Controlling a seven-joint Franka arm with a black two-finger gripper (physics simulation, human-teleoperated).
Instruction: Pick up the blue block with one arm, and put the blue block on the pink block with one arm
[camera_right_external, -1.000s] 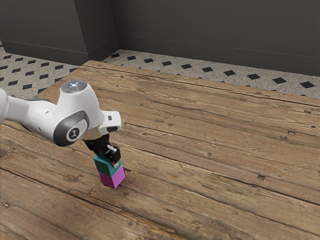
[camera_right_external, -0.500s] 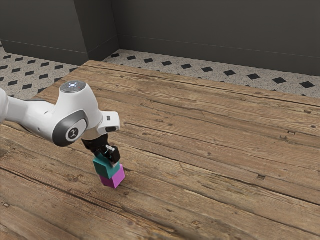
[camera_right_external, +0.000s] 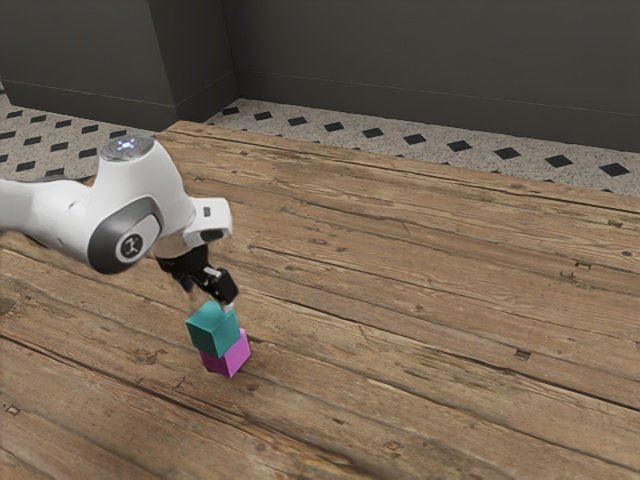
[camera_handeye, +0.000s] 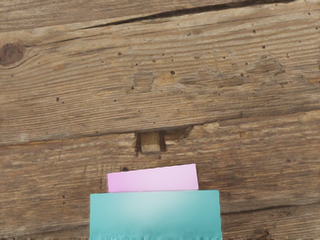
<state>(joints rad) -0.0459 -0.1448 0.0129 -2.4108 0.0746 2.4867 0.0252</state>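
Currently: blue block (camera_right_external: 212, 328) is sitting on top of pink block (camera_right_external: 230, 355) on wooden table (camera_right_external: 430, 270); gripper (camera_right_external: 214, 295) is hovering just above blue block, clear of it, fingers parted and holding nothing

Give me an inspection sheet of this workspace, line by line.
Surface: wooden plank table, cracks and knots, one small notch beyond the blocks.
Job's things: blue block rests on top of the pink block.
Clutter: nothing seen.
Grippers: gripper open, just above the blue block, not gripping it.
Cables: nothing seen.
Surroundings: speckled tiled floor, dark walls.
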